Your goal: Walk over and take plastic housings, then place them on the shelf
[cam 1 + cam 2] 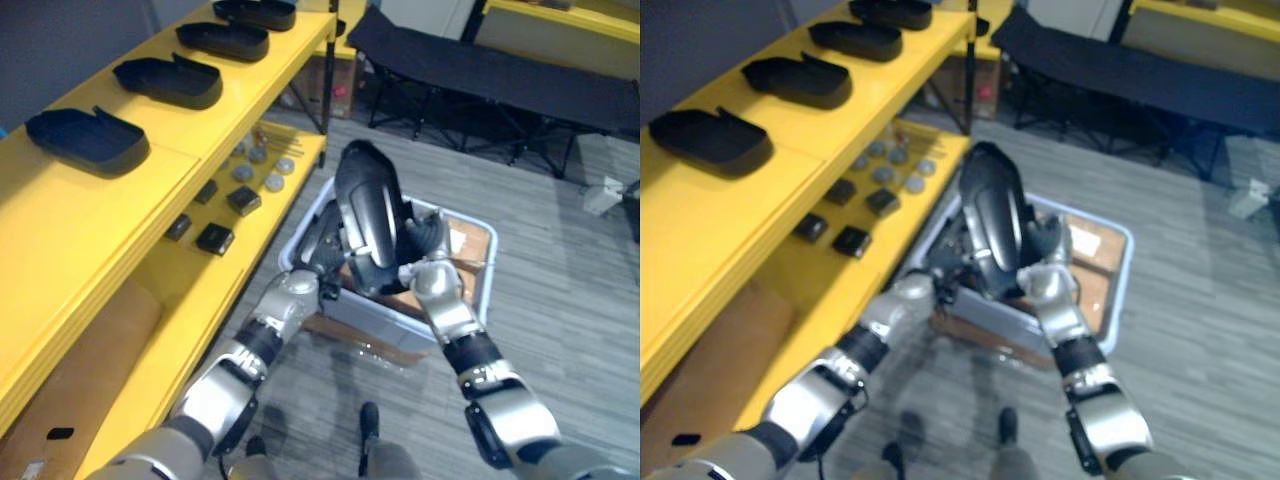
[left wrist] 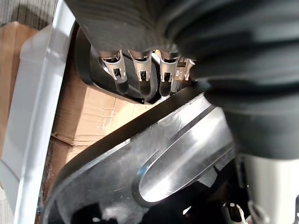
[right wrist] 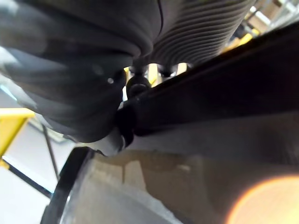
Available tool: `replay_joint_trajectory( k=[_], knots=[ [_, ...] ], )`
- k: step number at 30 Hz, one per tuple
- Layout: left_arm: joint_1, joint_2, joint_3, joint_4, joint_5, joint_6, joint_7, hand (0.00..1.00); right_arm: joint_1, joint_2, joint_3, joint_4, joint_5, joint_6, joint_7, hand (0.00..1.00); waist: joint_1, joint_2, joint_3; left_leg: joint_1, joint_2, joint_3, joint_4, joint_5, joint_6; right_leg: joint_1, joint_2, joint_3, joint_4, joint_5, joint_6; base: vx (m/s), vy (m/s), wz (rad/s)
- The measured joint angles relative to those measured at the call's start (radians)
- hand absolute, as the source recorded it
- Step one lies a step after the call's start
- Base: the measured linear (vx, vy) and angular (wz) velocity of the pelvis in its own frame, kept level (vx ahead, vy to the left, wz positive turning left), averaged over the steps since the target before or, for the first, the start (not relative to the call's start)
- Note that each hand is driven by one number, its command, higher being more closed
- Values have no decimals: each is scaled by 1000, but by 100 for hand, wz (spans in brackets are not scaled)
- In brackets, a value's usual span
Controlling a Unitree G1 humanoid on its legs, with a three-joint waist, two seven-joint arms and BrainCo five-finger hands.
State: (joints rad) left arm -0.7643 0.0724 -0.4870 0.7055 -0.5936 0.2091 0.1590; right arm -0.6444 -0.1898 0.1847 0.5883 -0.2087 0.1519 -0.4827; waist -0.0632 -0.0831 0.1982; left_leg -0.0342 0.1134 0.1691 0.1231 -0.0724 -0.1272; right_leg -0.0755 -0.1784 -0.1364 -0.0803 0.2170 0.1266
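Between the left hand (image 1: 324, 256) and the right hand (image 1: 428, 250) a black plastic housing (image 1: 365, 210) stands on end, raised above a grey bin (image 1: 489, 270) that sits below both hands. The left hand's fingers (image 2: 142, 74) are spread open, their dark tips not hooked over the housing's rim (the wrist view shows this from very close). The right hand lies against the housing's other side; its dark cover and the housing hide the rest, so how it grips I cannot tell. The housing and both hands also hide much of the bin's inside. Brown cardboard (image 2: 93, 112) shows under the left hand, and the dark shapes below the housing are too crowded to name. Out beyond the left hand runs a yellow shelf (image 1: 120, 210). Four more housings (image 1: 168, 80) lie in a row on its top board, apart from one another. On the lower board, nearer the left hand, lie small black blocks (image 1: 215, 238) and round grey discs (image 1: 260, 170). The shelf's near end is cut off at the frame's edge.
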Motion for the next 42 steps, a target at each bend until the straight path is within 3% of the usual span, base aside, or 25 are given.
replay_joint_trajectory(
  k=[1, 5, 12, 15, 23, 24, 27, 31, 34, 37, 42],
  knots=[
    [8, 0, -33, 0, 3, 0, 37, 0, -15, 2, 28, 13, 38, -1, -21, 100, 0, 0, 0, 6, 2, 1, -14, 8, -3, -1, 3, -1, 0, 0, 0, 23, -46, -2],
    [28, -3, -77, 0, 4, 1, 56, 0, -46, 16, 62, 13, 39, -18, -23, 100, 0, -4, -3, 17, 2, 4, -27, 12, -4, 2, 4, -1, 0, 0, 0, 29, -33, -2],
    [50, -4, -75, 11, 9, 1, 63, 0, -61, 39, 84, 13, 39, -23, -25, 100, 2, -27, -18, 17, 2, 4, -27, 13, -4, 2, 4, 0, 0, 0, 0, 0, 0, 0],
    [50, -5, -51, 24, 15, -4, 100, 0, -61, 49, 112, 12, 49, -27, -33, 100, 1, -28, -19, 19, 2, 5, -28, 15, -4, 2, 4, 0, 0, 0, -1, 0, 0, 0],
    [51, -6, 17, 30, 11, -68, 146, 0, -60, 80, 113, 5, 101, -46, -43, 100, -1, -28, -19, 20, 3, 6, -28, 16, -5, 3, 5, 0, 0, 1, -1, 0, 0, 0],
    [51, -6, 27, 30, 9, -83, 151, 100, -55, 80, 113, -4, 113, -46, -43, 100, -2, -28, -19, 21, 3, 6, -29, 16, -5, 3, 5, 0, 0, 1, -1, 0, 0, 0],
    [51, -11, 40, 30, -4, -127, 172, 100, -23, 81, 113, -50, 119, -49, -43, 100, -3, -28, -19, 26, 3, 8, -33, 16, -5, 4, 5, 1, 0, 1, -1, 0, 0, 0],
    [51, -13, 45, 25, -142, -220, 181, 100, 37, 84, 115, -79, 121, -67, -52, 100, -4, -28, -19, 35, 1, 11, -47, 21, -5, 5, 4, 1, 0, 0, -2, 0, 0, 0],
    [53, -13, 48, 23, -155, -254, 182, 100, 77, 86, 125, -105, 128, -74, -67, 100, -6, -28, -19, 35, 3, 12, -48, 21, -5, 5, 5, 1, 0, 0, -3, 0, 0, 0],
    [53, -12, 48, 22, -153, -261, 184, 100, 96, 86, 135, -136, 126, -106, -87, 100, -7, -28, -19, 35, 5, 12, -49, 21, -5, 5, 4, 1, 0, 0, -3, 0, 0, 0],
    [60, -11, 34, 21, -120, -254, 213, 100, 111, 86, 152, -145, 118, -111, -109, 100, -6, -28, -19, 37, 5, 11, -57, 25, -5, 4, 4, 0, 0, -1, -3, 0, 0, 0]
  ],
)
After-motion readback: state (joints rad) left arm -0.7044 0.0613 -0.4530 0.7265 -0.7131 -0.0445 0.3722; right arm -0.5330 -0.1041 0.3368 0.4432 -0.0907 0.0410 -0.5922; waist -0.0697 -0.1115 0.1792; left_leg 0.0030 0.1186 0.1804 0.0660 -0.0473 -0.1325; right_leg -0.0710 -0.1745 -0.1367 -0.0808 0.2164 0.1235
